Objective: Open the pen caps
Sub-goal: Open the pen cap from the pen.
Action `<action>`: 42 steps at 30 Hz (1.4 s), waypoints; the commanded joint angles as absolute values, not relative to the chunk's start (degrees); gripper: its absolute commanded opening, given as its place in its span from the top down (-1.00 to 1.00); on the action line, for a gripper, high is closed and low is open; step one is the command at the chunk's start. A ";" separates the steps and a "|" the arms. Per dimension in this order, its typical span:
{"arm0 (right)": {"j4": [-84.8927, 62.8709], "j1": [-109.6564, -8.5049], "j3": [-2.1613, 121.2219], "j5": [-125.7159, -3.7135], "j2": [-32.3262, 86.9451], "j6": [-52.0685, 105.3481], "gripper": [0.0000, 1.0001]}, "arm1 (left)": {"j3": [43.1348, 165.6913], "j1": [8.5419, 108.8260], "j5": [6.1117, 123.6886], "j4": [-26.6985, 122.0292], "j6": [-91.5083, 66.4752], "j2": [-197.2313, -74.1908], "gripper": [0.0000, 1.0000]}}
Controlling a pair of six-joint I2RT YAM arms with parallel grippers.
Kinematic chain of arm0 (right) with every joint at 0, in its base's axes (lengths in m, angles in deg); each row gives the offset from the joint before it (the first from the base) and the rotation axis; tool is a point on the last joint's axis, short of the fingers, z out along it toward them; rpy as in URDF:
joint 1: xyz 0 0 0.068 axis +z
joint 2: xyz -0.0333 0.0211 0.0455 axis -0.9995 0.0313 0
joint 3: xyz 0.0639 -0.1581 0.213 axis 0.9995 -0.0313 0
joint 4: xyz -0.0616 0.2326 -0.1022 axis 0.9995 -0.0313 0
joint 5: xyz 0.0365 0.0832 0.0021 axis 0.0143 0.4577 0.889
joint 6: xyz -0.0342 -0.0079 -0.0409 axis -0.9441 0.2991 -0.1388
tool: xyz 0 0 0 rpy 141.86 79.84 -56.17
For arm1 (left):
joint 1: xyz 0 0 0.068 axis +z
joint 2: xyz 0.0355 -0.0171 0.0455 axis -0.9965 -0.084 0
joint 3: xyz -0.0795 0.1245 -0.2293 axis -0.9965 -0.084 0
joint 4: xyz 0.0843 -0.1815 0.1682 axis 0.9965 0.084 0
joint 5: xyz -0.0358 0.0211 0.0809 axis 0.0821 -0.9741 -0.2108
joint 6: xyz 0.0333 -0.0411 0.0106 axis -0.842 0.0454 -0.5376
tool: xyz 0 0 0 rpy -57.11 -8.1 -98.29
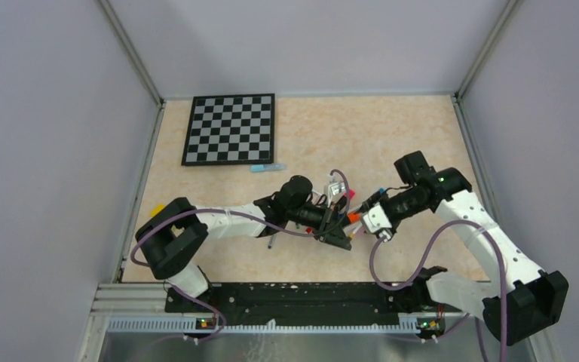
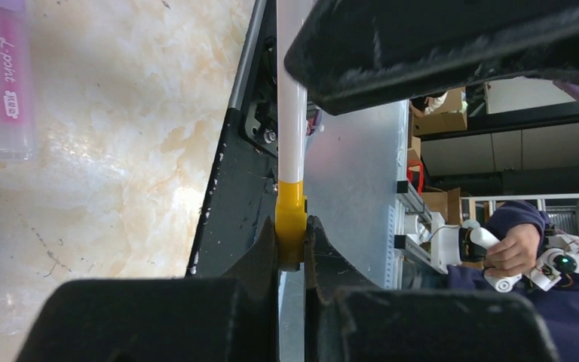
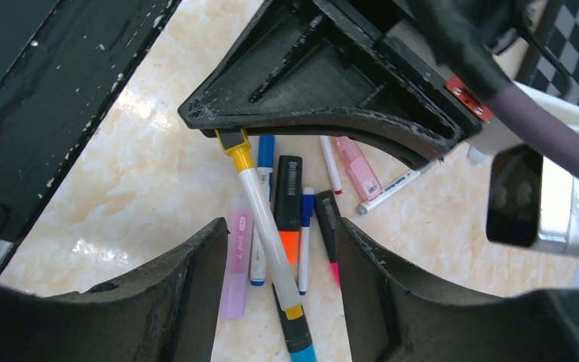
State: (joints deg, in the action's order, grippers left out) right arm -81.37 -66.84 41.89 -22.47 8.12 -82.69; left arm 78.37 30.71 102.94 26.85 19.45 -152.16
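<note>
My left gripper [image 2: 290, 226] is shut on the yellow cap [image 2: 290, 215] of a thin white pen [image 2: 292, 113], held above the table. In the right wrist view the same pen [image 3: 260, 211] slants down from the yellow cap [image 3: 237, 154] between my open right gripper's [image 3: 280, 226] fingers without touching them. Its other end carries a yellow band [image 3: 295, 311]. Below on the table lie several capped pens: a lilac highlighter [image 3: 235, 264], a black marker with an orange end [image 3: 288, 204], a blue-capped pen [image 3: 305, 241], a pink highlighter [image 3: 358, 170]. From above, both grippers [image 1: 337, 226] [image 1: 375, 224] meet over this pile.
A checkerboard [image 1: 230, 128] lies at the back left, with a light blue pen [image 1: 268, 167] just in front of it. A small yellow piece [image 1: 156, 209] sits at the table's left edge. A black rail [image 1: 286, 298] runs along the near edge. Walls enclose the table.
</note>
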 commanded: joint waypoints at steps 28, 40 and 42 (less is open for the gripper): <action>-79.45 -57.14 38.62 -32.32 8.10 -89.32 1.00 | 81.18 31.57 112.36 26.05 22.65 -156.68 1.00; -74.53 -61.48 38.85 -35.50 6.31 -85.27 1.00 | 74.69 31.57 116.19 37.33 17.40 -151.29 1.00; -74.17 -62.03 38.80 -35.45 6.25 -84.98 1.00 | 73.91 31.57 116.01 39.21 16.35 -150.04 1.00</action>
State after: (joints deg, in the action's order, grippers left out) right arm -77.29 -58.71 37.87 -30.40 8.20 -85.16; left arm 78.07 32.06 109.65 27.07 20.28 -153.23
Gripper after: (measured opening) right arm 0.066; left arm 0.081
